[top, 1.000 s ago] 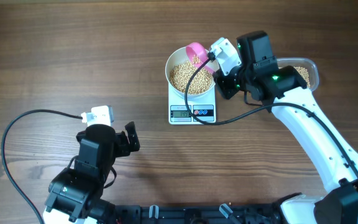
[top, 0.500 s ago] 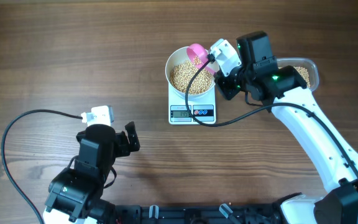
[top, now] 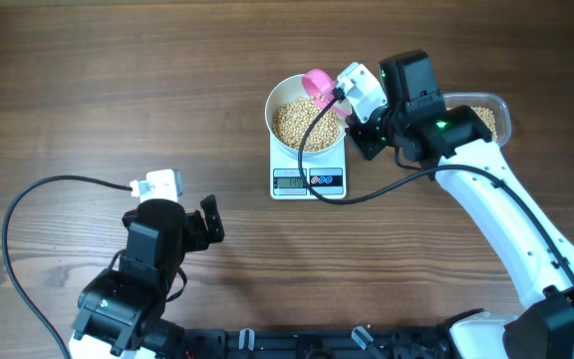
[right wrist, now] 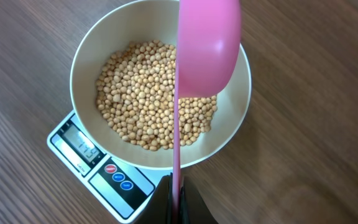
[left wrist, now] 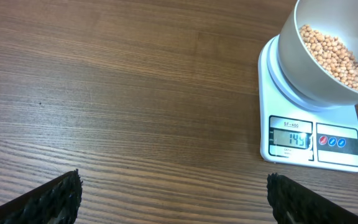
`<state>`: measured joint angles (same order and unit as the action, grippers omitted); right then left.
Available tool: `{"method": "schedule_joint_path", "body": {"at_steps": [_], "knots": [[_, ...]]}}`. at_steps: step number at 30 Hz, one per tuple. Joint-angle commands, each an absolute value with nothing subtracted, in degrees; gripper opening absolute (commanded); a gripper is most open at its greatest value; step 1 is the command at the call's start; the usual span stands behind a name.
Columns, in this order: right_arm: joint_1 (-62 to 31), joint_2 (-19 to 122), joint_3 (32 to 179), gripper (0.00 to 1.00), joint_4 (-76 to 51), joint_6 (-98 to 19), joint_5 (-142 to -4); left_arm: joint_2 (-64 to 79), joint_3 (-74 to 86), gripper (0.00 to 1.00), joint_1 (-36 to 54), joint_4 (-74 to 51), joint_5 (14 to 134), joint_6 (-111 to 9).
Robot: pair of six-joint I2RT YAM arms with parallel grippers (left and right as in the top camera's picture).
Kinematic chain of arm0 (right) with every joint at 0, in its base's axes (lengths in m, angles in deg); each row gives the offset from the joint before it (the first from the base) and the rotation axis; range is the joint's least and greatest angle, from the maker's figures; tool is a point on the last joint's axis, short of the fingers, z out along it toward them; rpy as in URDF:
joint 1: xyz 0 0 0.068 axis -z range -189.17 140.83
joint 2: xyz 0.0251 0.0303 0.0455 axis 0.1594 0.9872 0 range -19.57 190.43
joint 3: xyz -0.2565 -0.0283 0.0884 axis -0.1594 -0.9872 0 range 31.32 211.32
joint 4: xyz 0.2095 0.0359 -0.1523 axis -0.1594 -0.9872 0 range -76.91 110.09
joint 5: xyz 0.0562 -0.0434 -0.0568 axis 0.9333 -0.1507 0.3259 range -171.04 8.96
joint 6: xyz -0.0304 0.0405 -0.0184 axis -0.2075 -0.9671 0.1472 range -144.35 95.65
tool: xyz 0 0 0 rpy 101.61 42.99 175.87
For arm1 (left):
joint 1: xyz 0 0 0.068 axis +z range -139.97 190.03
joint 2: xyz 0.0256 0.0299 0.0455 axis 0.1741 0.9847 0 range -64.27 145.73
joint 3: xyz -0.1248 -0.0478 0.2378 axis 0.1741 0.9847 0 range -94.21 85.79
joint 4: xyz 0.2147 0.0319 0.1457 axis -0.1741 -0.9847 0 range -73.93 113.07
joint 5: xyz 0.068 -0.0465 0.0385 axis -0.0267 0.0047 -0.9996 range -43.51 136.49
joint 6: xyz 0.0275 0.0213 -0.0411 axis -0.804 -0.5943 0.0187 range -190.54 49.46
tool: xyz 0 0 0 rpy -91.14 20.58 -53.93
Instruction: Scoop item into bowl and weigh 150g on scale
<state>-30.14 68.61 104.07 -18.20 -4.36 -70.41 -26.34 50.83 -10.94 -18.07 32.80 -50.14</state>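
The pink scoop (right wrist: 207,43) is held with its long axis running from the right pincer (right wrist: 178,202) out to the far left. Its rounded head is poised over the far right rim of the bowl (right wrist: 82,68), and its thin handle is clenched in that pincer. The bowl (white, deep, round) is seated on the scale (top: 309,181), whose lit display and buttons face the near edge of the bench (top: 118,80). Small tan beans (right wrist: 148,99) are heaped in the bowl's bottom. More are seen in the clear tub (top: 506,115) at the far right. The left pincer (top: 210,220) is released, spread wide and well apart from the scale.
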Motion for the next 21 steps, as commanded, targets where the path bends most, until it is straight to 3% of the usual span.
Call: {"method": "schedule_joint_path", "body": {"at_steps": [1,6,21], "knots": [[-30.5,69.6,104.0,0.04,-18.4,-8.1,-64.7,-26.4,51.2,1.0,-10.6,-17.9,32.1,-50.8],[-30.5,69.6,104.0,0.04,-18.3,-14.3,-63.9,-26.4,51.2,1.0,-10.6,-17.9,32.1,-50.8],[-27.3,69.4,104.5,0.04,-17.5,-18.5,-58.8,-26.4,51.2,1.0,-10.6,-17.9,32.1,-50.8]]}}
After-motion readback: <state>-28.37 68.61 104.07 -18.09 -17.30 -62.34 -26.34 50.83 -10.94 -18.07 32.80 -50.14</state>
